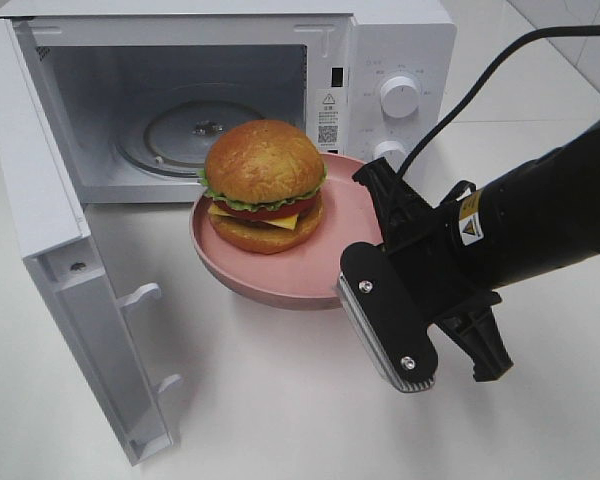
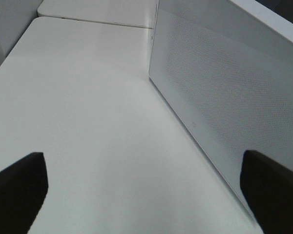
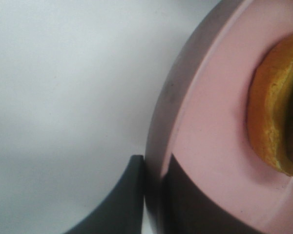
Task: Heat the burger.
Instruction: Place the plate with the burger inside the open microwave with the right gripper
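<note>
Burger [image 1: 265, 185]: upright on a round pink plate [image 1: 325, 262], toward its left side; bun on top, lettuce, tomato and cheese showing at the edge. It is outside the microwave, just in front of the open cavity.
Pink plate: its near right rim is pinched by the right gripper; whether its base touches the table cannot be told.
Right gripper [image 3: 154, 197]: closed narrow on the plate's rim, 1 finger on the pink inner face, 1 against the outer wall.
Left gripper [image 2: 146, 190]: jaws spread wide, holding nothing, above bare table beside a white dotted panel [image 2: 224, 97].
Microwave [image 1: 380, 50]: white, at the far left; door [image 1: 30, 190] swung open to the left; glass turntable [image 1: 175, 135] inside; 2 knobs [image 1: 400, 97] on its right panel.
Table [image 1: 280, 410]: white.
</note>
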Robot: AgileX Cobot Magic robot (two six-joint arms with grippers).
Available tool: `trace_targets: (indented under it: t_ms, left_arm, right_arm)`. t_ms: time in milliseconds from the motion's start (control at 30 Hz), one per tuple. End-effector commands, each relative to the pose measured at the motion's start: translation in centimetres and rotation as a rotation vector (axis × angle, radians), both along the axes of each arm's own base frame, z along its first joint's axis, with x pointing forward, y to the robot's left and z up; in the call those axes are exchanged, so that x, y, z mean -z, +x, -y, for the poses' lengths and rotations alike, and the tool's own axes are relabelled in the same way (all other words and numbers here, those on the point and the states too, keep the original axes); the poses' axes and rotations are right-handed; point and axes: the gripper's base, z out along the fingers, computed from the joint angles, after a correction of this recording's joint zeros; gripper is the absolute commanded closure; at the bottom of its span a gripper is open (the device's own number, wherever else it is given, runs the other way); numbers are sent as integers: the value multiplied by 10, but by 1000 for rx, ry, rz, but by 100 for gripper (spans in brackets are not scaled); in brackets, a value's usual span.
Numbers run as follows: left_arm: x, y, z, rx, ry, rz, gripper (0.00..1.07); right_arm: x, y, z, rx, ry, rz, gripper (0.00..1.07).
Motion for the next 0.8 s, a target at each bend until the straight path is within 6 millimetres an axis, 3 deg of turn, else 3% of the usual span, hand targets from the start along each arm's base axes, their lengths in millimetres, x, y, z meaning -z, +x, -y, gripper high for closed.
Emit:
trace_targets:
  t_ms: [33, 800]
  left_arm:
    - [1, -2, 1, -3, -5, 13, 7]
    - [1, -2, 1, -3, -5, 13, 7]
  right_arm:
    - [-12, 14, -11, -2, 69, 80, 107]
    - [-10, 49, -41, 57, 111, 62, 107]
